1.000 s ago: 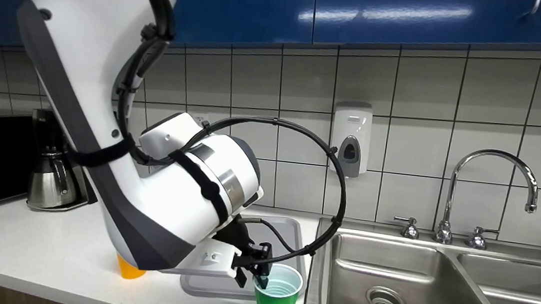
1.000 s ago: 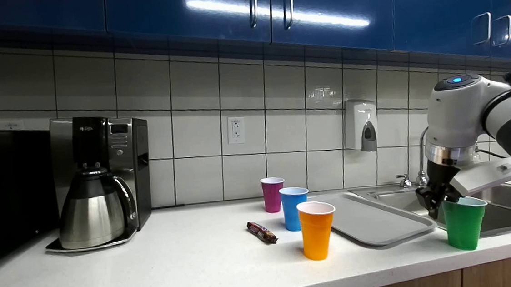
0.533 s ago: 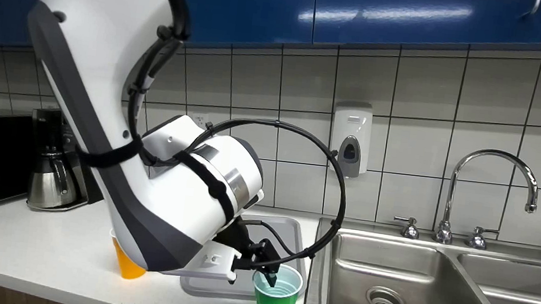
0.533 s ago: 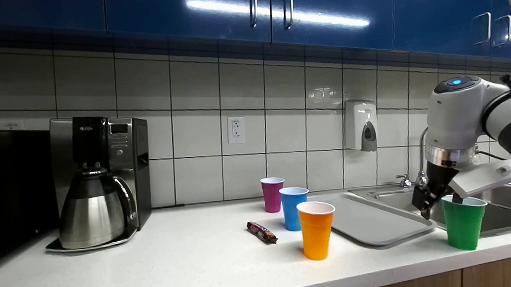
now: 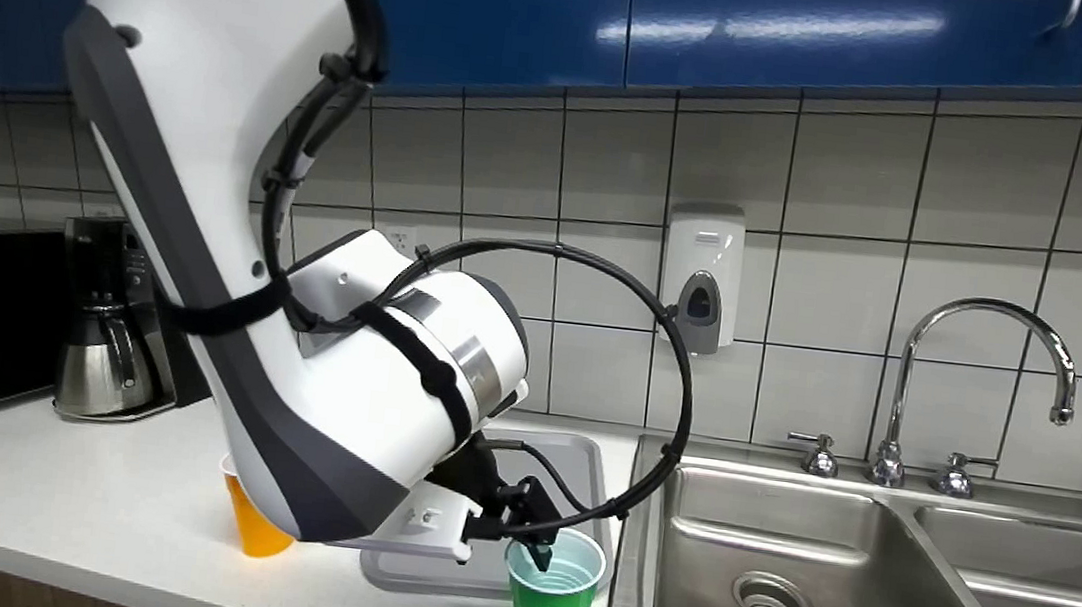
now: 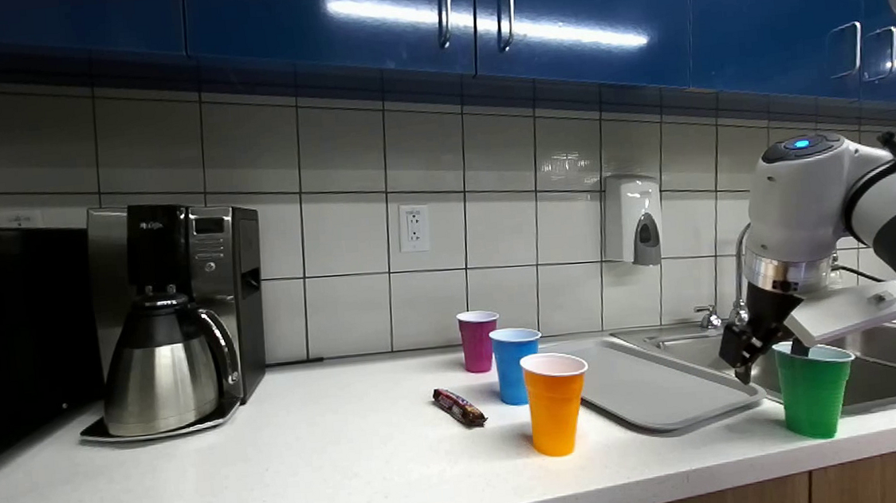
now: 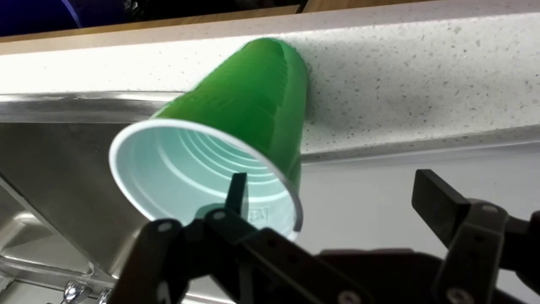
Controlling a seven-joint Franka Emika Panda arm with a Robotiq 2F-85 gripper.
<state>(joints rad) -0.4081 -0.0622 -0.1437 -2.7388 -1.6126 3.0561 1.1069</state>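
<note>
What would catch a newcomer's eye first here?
Probably the green cup on the counter beside the sink, with the open hand straddling its rim, one finger inside and one outside. Next, in an exterior view, the orange cup, blue cup and magenta cup stand in a slanting row near the gray tray.

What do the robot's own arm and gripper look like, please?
The arm is white with dark grey panels, black straps, a silver band near the wrist and a small blue light. A black cable loops outward. The gripper is black, with two blocky fingers; a white block is mounted beside it.
</note>
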